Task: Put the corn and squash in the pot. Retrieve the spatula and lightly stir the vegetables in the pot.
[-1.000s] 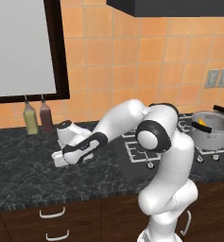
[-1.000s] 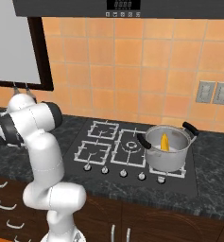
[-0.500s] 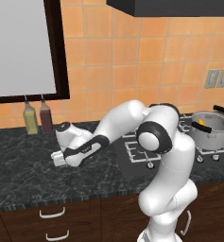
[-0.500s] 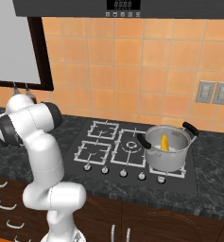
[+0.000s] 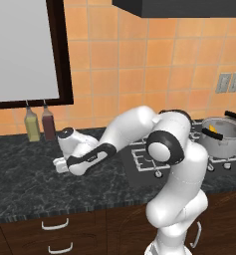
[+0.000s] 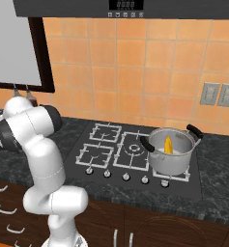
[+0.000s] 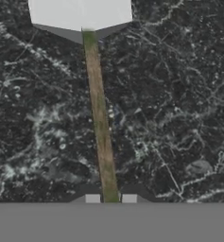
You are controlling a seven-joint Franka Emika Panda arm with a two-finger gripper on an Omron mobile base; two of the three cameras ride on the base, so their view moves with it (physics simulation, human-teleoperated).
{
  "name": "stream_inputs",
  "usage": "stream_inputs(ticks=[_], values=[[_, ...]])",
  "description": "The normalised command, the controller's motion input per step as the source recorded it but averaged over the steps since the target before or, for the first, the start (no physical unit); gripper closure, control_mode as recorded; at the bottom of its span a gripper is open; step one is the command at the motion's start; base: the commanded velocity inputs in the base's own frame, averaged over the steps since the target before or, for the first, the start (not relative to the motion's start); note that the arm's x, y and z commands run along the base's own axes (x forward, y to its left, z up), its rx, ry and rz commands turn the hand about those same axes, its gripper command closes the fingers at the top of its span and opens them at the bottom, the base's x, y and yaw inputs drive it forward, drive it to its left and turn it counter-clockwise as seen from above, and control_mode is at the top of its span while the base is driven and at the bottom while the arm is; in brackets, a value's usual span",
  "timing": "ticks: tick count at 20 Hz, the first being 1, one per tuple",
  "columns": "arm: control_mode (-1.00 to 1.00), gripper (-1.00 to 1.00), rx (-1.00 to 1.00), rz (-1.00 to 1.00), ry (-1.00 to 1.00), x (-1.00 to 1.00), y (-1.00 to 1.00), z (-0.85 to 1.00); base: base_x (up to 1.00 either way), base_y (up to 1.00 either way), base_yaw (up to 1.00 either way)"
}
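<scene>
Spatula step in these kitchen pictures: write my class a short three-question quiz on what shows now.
1. True or false: the corn lies in the pot.
2. What runs between the end effector fingertips?
A. the spatula handle
B. a bottle
C. a stove knob
3. Fill in: the spatula lies on the dark ____.

Key: 1 true; 2 A; 3 counter.

My spatula point(image 7: 98, 94) lies flat on the dark counter point(image 7: 179, 94), pale blade far, thin handle running toward me. The steel pot point(image 6: 171, 152) on the stove holds the yellow corn point(image 6: 168, 144).
</scene>
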Motion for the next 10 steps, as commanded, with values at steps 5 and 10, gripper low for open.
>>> stream_inputs(ticks=[5,10], values=[[-1.0,1.0,0.0,-0.05,0.0,0.0,-0.05,0.0,0.0,0.0,0.0],[-1.0,1.0,0.0,-0.02,0.0,0.0,-0.09,-0.19,0.0,0.0,0.0]])
